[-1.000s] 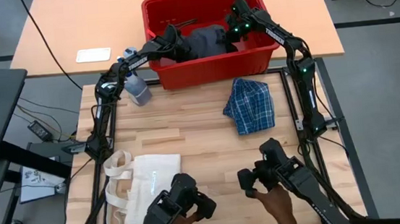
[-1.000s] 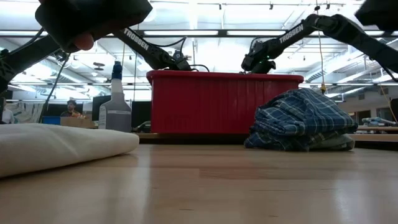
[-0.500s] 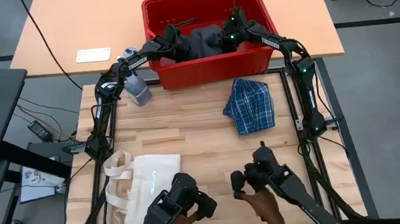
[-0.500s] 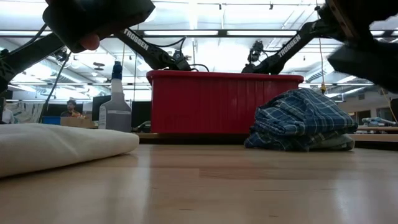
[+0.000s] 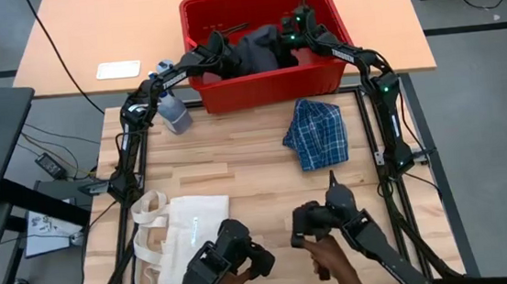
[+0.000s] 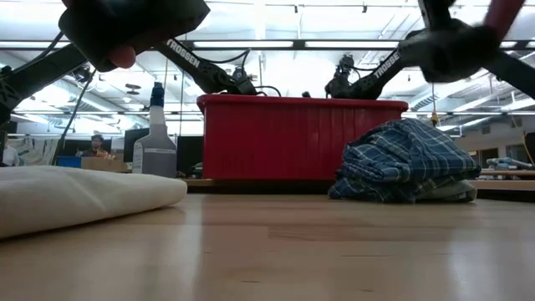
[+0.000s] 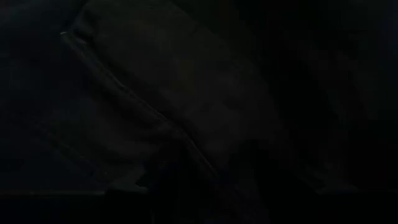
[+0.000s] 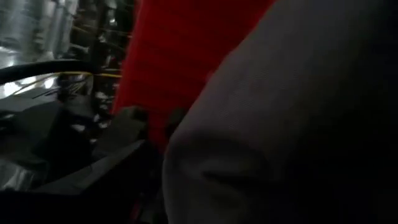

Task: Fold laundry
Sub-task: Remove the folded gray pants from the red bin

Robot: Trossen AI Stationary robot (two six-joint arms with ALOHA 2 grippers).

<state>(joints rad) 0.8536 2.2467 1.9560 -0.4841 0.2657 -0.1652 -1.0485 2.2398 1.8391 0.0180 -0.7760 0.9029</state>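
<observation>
From overhead and both wrists, dark garment (image 5: 259, 49) shows inside red basket (image 5: 267, 87).

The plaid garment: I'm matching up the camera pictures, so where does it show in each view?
High view: the plaid garment lies folded on the table, right of centre, just in front of the red basket.
Low view: a bundle at the right, before the basket's right end.
Left wrist view: not in it.
Right wrist view: not in it.
Shared landmark: the red basket.
</observation>
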